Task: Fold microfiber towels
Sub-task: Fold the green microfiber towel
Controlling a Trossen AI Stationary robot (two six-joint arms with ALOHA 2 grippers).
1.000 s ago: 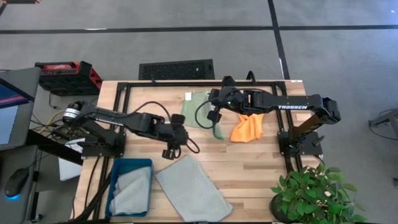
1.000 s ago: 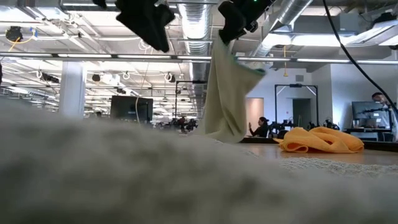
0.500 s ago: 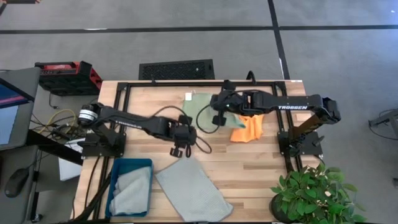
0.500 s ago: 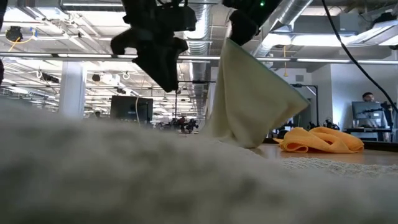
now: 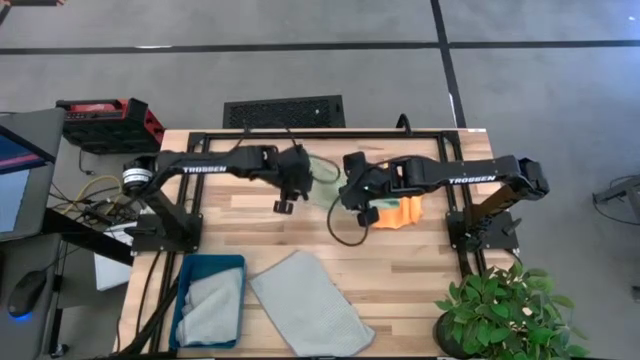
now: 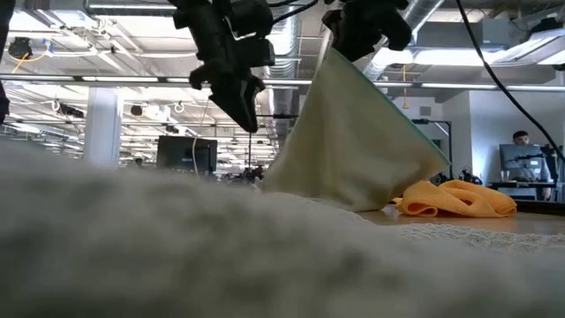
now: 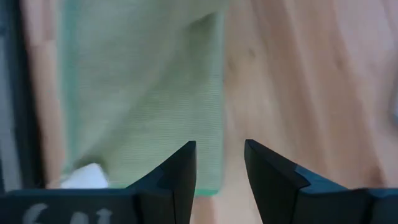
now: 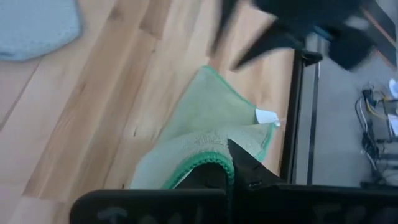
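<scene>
Wooden table (image 5: pixel 400 270): teal bin (image 5: pixel 190 270), potted plant (image 5: pixel 500 310)

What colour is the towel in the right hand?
Light green towel, darker green hem; right wrist view.

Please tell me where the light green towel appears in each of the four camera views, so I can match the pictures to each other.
High view: light green towel at table middle-back, between the two grippers.
Low view: centre, hanging like a tent from the right gripper.
Left wrist view: draped over the wood, beyond the open left gripper.
Right wrist view: centre, one edge pinched.
Shared landmark: small white tag, also.
</scene>
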